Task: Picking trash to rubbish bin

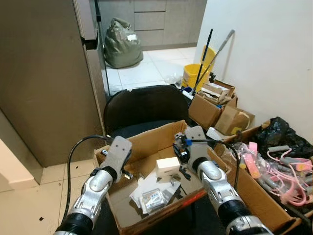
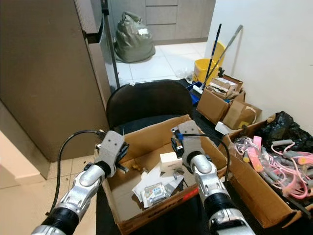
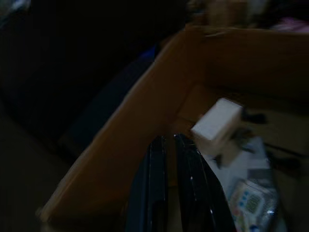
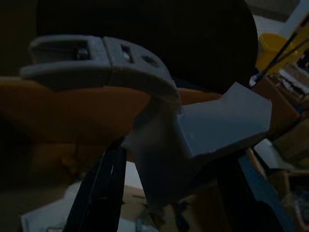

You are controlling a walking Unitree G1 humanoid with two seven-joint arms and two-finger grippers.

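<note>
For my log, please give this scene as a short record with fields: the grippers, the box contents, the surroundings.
left gripper: fingers together, inside the open cardboard box
right gripper: over the box, near the small white box
box contents: papers, a foil blister pack
behind box: black chair
farther back: yellow mop bucket, green rubbish bag

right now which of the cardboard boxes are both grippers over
The open cardboard box resting in front of the black chair, holding the small white box. The left gripper and right gripper reach into it; the other boxes sit further right.
</note>
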